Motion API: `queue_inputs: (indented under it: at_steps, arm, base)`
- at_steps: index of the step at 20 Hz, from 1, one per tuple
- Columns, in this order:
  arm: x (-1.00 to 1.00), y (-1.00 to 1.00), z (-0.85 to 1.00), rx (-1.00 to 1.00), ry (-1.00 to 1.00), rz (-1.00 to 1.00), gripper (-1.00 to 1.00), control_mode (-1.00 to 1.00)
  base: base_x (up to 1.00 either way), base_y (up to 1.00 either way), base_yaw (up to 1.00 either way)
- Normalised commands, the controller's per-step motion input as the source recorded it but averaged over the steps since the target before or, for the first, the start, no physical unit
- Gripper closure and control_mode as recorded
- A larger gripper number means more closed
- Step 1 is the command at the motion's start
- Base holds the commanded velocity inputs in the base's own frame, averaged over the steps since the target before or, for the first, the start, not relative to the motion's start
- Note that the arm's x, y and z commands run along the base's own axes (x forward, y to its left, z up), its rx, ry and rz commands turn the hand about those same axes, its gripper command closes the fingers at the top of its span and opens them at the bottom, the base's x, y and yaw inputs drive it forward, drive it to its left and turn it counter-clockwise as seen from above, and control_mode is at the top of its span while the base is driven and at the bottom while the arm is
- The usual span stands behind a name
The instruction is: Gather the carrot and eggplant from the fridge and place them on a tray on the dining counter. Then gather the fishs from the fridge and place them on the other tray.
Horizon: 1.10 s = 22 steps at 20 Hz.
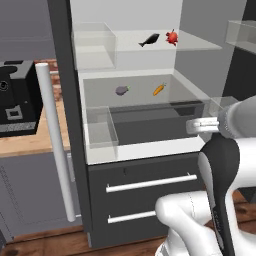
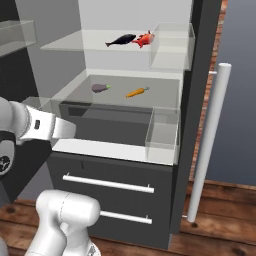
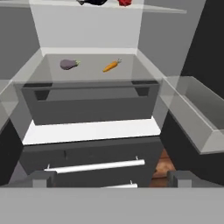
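The fridge (image 1: 150,200) stands open in front of me. On its middle shelf the purple-grey eggplant (image 1: 122,90) (image 2: 100,88) (image 3: 68,64) lies left of the orange carrot (image 1: 159,89) (image 2: 137,92) (image 3: 110,66). One shelf higher, a dark fish (image 1: 149,40) (image 2: 121,40) lies beside a red fish (image 1: 171,37) (image 2: 144,38). My gripper (image 3: 112,179) is open and empty. It hangs in front of the fridge, above middle-shelf height and well short of both vegetables. The trays and the dining counter are out of view.
Clear bins hang on the left door (image 1: 100,127) and the right door (image 2: 165,130). Long pale bar handles (image 1: 55,140) (image 2: 210,140) flank the opening. Two drawer bars (image 1: 150,182) sit below it. A black appliance (image 1: 15,100) stands on a wooden counter at left.
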Motion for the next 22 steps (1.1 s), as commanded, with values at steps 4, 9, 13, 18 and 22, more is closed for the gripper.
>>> queue_inputs:
  at_steps: [4, 9, 13, 18, 22]
  arm:
    - [0.36, -0.11, 0.0, 0.01, 0.07, 0.0, -1.0, -1.0]
    - [0.0, 0.0, 0.0, 0.0, 0.0, 0.0, -1.0, 1.0]
    - [0.0, 0.0, 0.0, 0.0, 0.0, 0.0, -1.0, 1.0]
    - [0.0, 0.0, 0.0, 0.0, 0.0, 0.0, -1.0, 1.0]
    - [0.0, 0.0, 0.0, 0.0, 0.0, 0.0, -1.0, 1.0]
  base:
    - [0.0, 0.0, 0.0]
    - [0.64, 0.0, 0.0]
    - [0.55, 0.0, 0.0]
    - [0.42, 0.0, 0.0]
    - [0.52, 0.0, -0.01]
